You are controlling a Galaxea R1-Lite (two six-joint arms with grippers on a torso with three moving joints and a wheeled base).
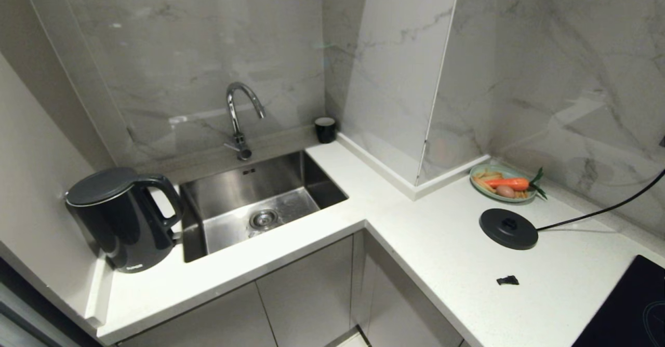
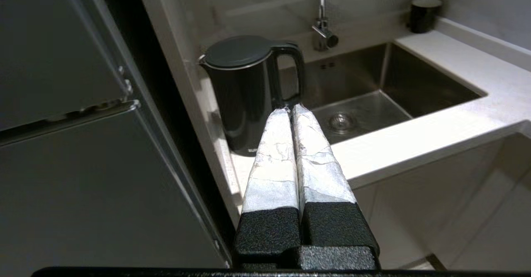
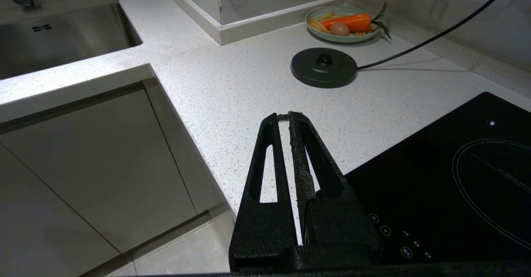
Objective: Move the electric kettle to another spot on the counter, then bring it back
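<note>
Standing at counter (image 1: 249,269) end, electric kettle (image 1: 122,219)

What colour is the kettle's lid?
Matte dark grey-black lid on the glossy black kettle; left wrist view.

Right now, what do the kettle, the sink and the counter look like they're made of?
Electric kettle: glossy black body that mirrors its surroundings, plastic or coated metal, with a matte lid. Sink: brushed stainless steel, by its grey sheen. Counter: white, finely speckled, probably stone or composite.
</note>
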